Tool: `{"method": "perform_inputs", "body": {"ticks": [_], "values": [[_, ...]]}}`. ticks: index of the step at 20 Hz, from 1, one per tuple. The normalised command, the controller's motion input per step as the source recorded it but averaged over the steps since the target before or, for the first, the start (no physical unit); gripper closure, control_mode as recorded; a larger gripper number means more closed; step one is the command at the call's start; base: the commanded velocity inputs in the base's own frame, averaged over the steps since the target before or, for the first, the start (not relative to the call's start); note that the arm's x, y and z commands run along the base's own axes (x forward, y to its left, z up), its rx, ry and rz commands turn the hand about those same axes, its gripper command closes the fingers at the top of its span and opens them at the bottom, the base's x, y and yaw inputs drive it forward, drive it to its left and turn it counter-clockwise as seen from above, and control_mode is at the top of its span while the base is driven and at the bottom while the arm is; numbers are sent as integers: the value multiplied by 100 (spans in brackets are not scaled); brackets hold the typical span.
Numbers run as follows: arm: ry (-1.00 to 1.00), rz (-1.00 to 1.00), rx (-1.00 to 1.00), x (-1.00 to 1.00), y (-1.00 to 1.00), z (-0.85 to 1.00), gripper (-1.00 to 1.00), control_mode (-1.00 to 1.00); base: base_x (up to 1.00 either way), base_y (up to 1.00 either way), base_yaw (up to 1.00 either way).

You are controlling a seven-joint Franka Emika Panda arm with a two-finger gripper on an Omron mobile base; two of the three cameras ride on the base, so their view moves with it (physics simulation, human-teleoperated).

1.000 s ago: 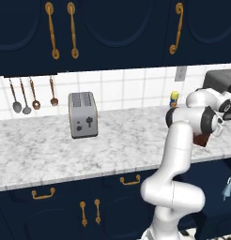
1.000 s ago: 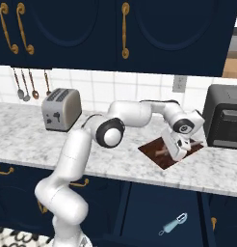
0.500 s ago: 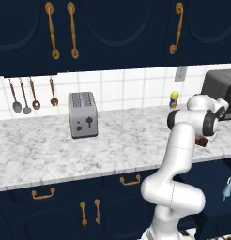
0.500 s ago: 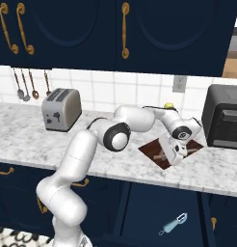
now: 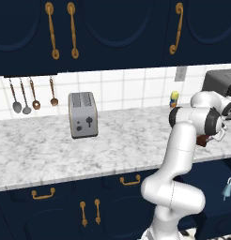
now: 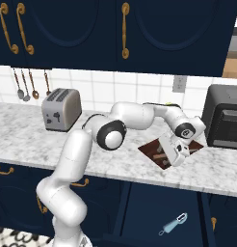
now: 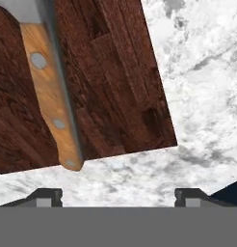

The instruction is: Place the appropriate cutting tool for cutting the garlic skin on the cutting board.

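Observation:
A knife with a light wooden, riveted handle [image 7: 50, 96] lies flat on the dark reddish-brown cutting board [image 7: 115, 82], free of the fingers. My gripper [image 7: 118, 195] hovers open above the board's near edge, its fingertips wide apart with nothing between them. In the right base view the gripper [image 6: 177, 155] hangs over the front right part of the cutting board [image 6: 150, 148], where the knife [image 6: 160, 156] rests. The left base view has the gripper [image 5: 210, 137] at the far right, largely behind the forearm. The garlic is out of view.
A silver toaster [image 6: 61, 110] stands on the marble counter [image 6: 24, 140] to the left. A black toaster oven [image 6: 225, 116] sits right of the board. Utensils [image 5: 30, 93] hang on the tiled wall. A small yellow-and-blue bottle [image 5: 174, 99] stands at the back. A peeler [image 6: 172, 224] shows below the counter.
The hand has drifted slightly right and toward the counter's front over the board, and the elbow has swung with it. The knife stays on the board.

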Motion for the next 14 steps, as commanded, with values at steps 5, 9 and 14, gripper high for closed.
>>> {"method": "perform_inputs", "body": {"ticks": [5,9,14], "values": [[-1,5,-9,-84,63,59,-100,-100,0,0,0],[-3,5,-12,-77,81,50,-100,-100,0,0,0],[-6,3,-15,-78,99,17,-100,-100,0,0,0]]}}
